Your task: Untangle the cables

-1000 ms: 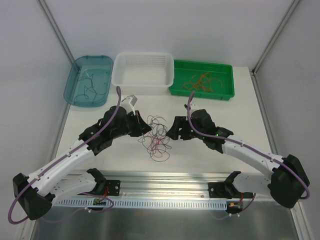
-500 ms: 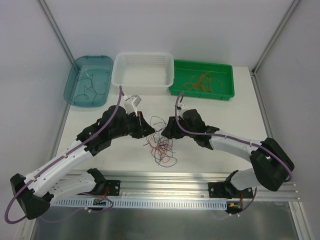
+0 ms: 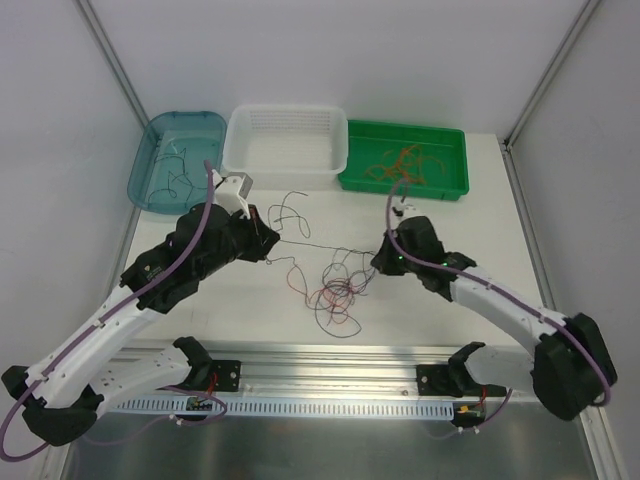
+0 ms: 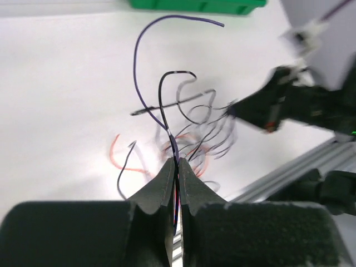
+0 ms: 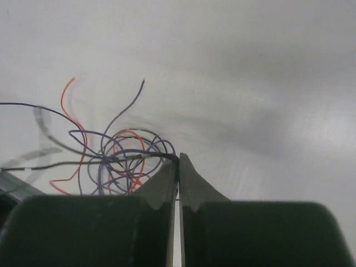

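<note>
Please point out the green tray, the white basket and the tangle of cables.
green tray (image 3: 430, 190): top view, its near rim.
white basket (image 3: 285, 175): top view, its near wall.
cables (image 3: 340, 288): top view, middle of the tangle.

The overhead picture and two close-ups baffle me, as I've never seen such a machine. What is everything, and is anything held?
Two robot arms are bolted at the near edge of a table. The overhead picture looks down from behind them; each close-up comes from a camera on one wrist. Between the arms lies a tangle of thin cables. The left pincer and the right pincer are each shut on strands of it. Behind stand a teal tray, a white basket and a green tray.
</note>
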Controlling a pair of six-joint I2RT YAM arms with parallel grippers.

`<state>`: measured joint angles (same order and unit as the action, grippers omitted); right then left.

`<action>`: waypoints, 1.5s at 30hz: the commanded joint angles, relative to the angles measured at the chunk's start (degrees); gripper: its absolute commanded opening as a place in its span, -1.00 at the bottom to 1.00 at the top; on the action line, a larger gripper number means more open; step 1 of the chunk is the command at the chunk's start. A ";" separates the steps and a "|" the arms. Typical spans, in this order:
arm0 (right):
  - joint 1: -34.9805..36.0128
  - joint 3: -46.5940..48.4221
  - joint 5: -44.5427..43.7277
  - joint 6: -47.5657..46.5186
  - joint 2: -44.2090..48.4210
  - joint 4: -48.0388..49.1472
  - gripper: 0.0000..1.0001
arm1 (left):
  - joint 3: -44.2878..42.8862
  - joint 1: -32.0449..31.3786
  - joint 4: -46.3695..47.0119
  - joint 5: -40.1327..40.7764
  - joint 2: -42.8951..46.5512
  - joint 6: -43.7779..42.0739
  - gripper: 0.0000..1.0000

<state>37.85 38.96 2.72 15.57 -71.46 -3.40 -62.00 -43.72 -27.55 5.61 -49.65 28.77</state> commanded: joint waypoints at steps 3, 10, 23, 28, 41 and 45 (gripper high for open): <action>-12.61 3.13 -10.10 -5.37 15.02 -20.93 -0.99 | 1.17 2.32 -7.69 14.34 1.04 -2.76 -0.95; -15.17 12.10 -9.49 -10.82 19.87 -31.22 -0.99 | 8.55 3.12 -7.61 14.08 -1.06 1.01 -0.87; -15.78 9.47 -9.76 -8.98 14.59 -32.64 -0.99 | 19.89 7.86 -6.11 14.45 -3.61 6.11 -0.99; -15.61 9.91 -6.50 -9.86 15.83 -31.41 -0.89 | 21.31 7.86 -5.15 11.45 -6.86 7.44 -1.00; -14.29 8.15 -0.26 -9.69 14.68 -29.30 -0.87 | 11.03 -2.06 12.25 -13.16 -22.49 -20.68 0.61; -13.41 8.15 0.53 -9.33 15.03 -29.21 -0.88 | 5.32 -3.03 13.93 -15.89 -35.74 -25.34 0.54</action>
<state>23.73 46.89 1.39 5.93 -57.04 -34.02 -52.88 -46.28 -17.23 -6.11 -78.91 11.22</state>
